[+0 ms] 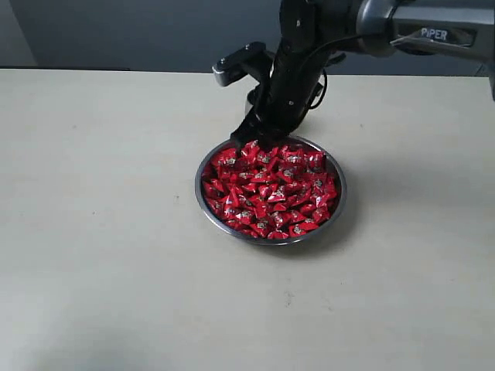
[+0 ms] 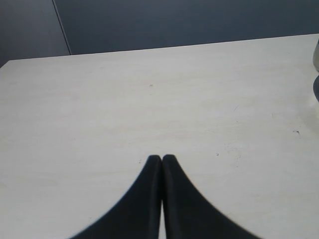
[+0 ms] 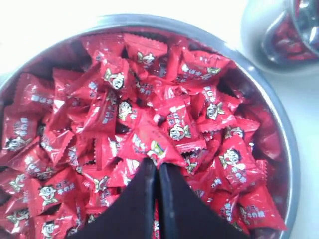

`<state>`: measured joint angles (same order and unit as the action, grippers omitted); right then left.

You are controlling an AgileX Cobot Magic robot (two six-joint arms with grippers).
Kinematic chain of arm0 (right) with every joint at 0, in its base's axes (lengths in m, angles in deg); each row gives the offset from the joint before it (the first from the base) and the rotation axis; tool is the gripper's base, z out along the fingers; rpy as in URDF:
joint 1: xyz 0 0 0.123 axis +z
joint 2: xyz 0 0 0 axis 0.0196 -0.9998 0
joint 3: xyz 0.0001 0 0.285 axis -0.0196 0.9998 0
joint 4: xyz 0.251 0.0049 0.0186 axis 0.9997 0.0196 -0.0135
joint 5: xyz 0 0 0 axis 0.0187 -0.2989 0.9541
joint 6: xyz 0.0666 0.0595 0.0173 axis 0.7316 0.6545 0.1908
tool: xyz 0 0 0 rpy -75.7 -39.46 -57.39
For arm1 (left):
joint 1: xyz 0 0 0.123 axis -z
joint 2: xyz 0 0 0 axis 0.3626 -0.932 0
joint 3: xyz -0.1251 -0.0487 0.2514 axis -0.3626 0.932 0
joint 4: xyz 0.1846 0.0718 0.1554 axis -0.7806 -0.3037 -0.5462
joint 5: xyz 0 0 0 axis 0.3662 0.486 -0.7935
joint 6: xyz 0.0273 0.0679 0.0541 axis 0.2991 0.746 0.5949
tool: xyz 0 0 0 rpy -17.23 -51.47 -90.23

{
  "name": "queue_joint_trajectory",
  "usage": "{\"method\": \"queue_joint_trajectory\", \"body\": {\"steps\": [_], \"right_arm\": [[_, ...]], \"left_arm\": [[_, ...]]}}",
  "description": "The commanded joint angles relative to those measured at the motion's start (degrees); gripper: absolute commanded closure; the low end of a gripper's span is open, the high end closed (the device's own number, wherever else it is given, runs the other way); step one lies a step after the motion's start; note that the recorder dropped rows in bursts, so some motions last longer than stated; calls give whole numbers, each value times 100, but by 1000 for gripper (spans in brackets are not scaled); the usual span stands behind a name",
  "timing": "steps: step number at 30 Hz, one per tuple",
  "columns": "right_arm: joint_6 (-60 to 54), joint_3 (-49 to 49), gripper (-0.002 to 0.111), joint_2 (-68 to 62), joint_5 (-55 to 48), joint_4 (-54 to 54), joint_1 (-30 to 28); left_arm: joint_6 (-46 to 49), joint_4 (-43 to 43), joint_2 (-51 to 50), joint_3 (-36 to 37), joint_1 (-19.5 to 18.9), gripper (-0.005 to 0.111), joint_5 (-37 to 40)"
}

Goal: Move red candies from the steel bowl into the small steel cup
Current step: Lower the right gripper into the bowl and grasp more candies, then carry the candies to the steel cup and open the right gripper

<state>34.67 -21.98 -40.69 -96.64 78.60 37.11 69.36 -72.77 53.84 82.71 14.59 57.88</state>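
Steel: wide, shallow round bowl of shiny silver metal (image 1: 198,185), heaped with small red foil-wrapped candies (image 1: 271,189), directly beneath the right gripper (image 3: 155,162). That gripper's black fingers are pressed together, tips pinching the corner of one wrapper. Small upright cylindrical steel cup (image 3: 256,30): just outside the bowl's rim, ahead of those fingertips, red showing inside. Left gripper (image 2: 161,158): closed, holding nothing, over pale tabletop (image 2: 149,99).
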Motion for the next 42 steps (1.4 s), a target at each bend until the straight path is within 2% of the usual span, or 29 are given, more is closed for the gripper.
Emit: {"method": "queue_joint_trajectory", "body": {"steps": [1,14,19,28,32,36,38,42], "right_arm": [[153,27,108,283,103,-123,-11],[1525,27,108,235,2184,-486,-355],[1537,-262,108,-179,2201,-380,-626],[1537,-860,108,-917,2190,-192,-687],[1525,-982,96,-985,2078,-159,-687],[1505,-995,74,-937,1995,-213,-687],[1505,-995,72,-873,1974,-235,-687],[1505,-995,76,-637,1744,-249,-687]], "left_arm": [[-9,-11,27,-48,46,106,-31],[-9,-11,27,-48,46,106,-31],[-9,-11,27,-48,46,106,-31],[-9,-11,27,-48,46,106,-31],[-9,-11,27,-48,46,106,-31],[-9,-11,27,-48,46,106,-31],[-9,-11,27,-48,46,106,-31],[-9,-11,27,-48,46,106,-31]]}}
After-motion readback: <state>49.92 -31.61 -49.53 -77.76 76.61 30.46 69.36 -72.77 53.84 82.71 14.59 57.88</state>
